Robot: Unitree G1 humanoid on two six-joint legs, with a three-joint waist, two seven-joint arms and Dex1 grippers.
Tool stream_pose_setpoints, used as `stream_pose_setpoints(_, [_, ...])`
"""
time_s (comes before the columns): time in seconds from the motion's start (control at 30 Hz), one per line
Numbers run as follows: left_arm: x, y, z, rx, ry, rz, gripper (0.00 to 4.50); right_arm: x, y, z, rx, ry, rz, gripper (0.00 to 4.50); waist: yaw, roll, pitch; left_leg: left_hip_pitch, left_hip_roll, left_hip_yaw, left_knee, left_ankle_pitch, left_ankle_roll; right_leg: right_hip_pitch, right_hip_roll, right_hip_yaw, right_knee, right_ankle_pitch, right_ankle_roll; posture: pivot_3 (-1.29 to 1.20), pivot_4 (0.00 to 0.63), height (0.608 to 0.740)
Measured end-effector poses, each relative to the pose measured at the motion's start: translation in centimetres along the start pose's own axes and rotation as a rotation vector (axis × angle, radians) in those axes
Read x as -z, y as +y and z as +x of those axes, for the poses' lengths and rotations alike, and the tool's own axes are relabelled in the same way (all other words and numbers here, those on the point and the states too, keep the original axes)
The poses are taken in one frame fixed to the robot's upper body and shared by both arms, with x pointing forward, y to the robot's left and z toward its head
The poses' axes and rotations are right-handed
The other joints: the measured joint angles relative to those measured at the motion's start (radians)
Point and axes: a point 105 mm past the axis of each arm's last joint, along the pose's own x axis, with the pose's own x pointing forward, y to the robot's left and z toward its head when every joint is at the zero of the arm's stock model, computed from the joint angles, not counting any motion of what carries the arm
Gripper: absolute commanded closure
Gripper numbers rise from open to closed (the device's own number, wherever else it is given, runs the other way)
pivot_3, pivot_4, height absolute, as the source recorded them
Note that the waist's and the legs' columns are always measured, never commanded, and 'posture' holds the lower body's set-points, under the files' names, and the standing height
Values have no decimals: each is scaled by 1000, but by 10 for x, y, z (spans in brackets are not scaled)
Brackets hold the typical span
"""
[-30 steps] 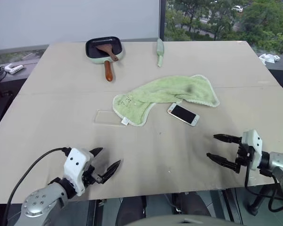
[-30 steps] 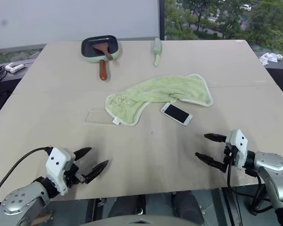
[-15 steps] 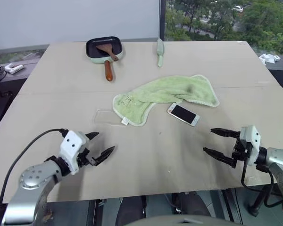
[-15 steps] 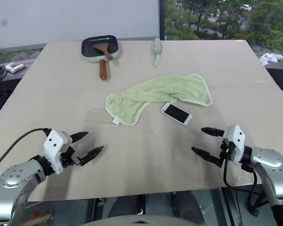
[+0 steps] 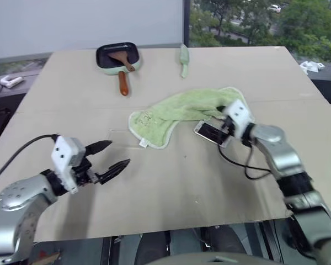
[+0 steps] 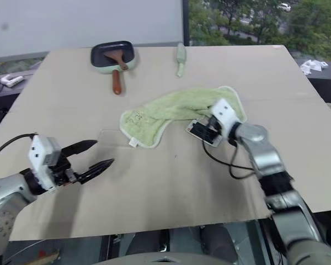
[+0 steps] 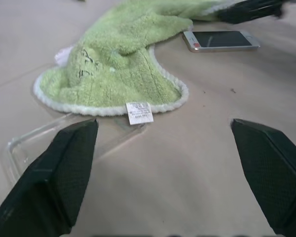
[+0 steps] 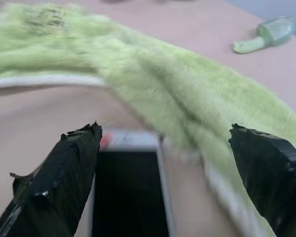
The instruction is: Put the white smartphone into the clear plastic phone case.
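The white smartphone lies screen up on the table, just in front of the green towel. My right gripper hovers open right over the phone's far end, at the towel's edge. In the right wrist view the phone lies between and below the spread fingers. The clear plastic phone case rests flat by the towel's left end, a faint outline from above. My left gripper stands open a little in front of the case, empty and pointing toward it.
A green frying pan with a wooden spatula sits at the back left, and a pale green utensil lies at the back middle. The towel's white tag lies close to the case. Bare table spreads in front of the phone and case.
My right arm has swung forward and to the left, from near the table's front edge up to the phone. My left gripper has risen a little. Both stay open.
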Motion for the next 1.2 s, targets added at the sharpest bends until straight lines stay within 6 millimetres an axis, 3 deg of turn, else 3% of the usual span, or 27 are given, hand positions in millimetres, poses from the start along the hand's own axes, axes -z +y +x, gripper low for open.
stream_pose_setpoints(0.07, [-3, -5, -4, 13, 26, -15, 41, -2, -6, 27, 42, 40, 37, 0, -6, 1, 0, -6, 0, 1, 1, 0, 0, -7, 0, 1, 1, 0, 1, 0, 150, 740])
stream_pose_setpoints(0.17, [-10, -7, -7, 0, 19, -21, 41, -6, -8, 50, 63, 78, 53, 0, -2, 1, 1, -10, 0, 0, 2, 0, -1, -9, 0, -2, 0, 0, 1, 0, 150, 740])
stream_pose_setpoints(0.27, [-15, -6, -10, -35, 6, -36, 0, -2, -4, 62, 64, 108, 54, 1180, 0, 1, 1, -15, 1, 0, 2, 0, -1, -12, -2, -5, 0, 0, 1, 0, 150, 740])
stream_pose_setpoints(0.5, [-18, -9, -8, -51, -5, -49, 0, 5, -5, 63, 56, 112, 74, 4475, -3, 2, 1, -15, 0, -2, 5, 0, -1, -11, -4, -7, 2, 1, 1, 0, 150, 740])
stream_pose_setpoints(0.63, [-23, -7, -5, -58, -25, -43, 0, 1, -16, 57, 92, 86, 81, 4475, -1, 2, 1, -16, 0, -3, 5, 1, -1, -11, -4, -8, 3, 1, 1, 0, 150, 740])
stream_pose_setpoints(0.8, [-35, -5, 1, -52, -67, -27, 0, -40, -78, 17, 272, -92, 75, 4475, 3, 4, 2, -19, -1, -6, 5, 1, -1, -11, -6, -12, 1, 1, 1, 0, 150, 740])
stream_pose_setpoints(0.87, [-39, -8, 6, -29, -82, -31, 0, -52, -118, -23, 394, -121, 36, 4475, 8, 4, 2, -19, -1, -7, 5, 1, -1, -11, -6, -14, 0, 1, 1, 0, 150, 740])
stream_pose_setpoints(0.9, [-38, -9, 8, -18, -82, -35, 0, -52, -129, -35, 430, -115, 28, 4475, 8, 4, 2, -19, -1, -7, 5, 1, -1, -11, -6, -14, 0, 1, 1, 0, 150, 740])
stream_pose_setpoints(0.97, [-43, -15, 19, 30, -99, -30, 0, -26, -163, -87, 558, -1, -38, 4475, 24, 5, 2, -18, -2, -9, 5, 1, -1, -8, -6, -15, -2, 0, 1, 0, 150, 740])
stream_pose_setpoints(1.07, [-44, -18, 26, 58, -102, -34, 0, 9, -188, -136, 680, 153, -50, 3379, 17, 7, 4, -16, -3, -6, 5, 1, -1, -8, -6, -11, 0, 1, 1, 0, 150, 740])
stream_pose_setpoints(1.1, [-45, -19, 27, 66, -106, -31, 0, 15, -191, -142, 694, 180, -44, 2973, 9, 7, 4, -16, -2, -6, 5, 1, -1, -8, -5, -10, 0, 1, 1, 0, 150, 740])
stream_pose_setpoints(1.2, [-50, -20, 33, 89, -120, -16, 0, 42, -203, -176, 797, 318, -18, 1333, -5, 8, 3, -14, -2, -7, 5, 1, -1, -8, -3, -8, 1, 1, 1, 0, 150, 740])
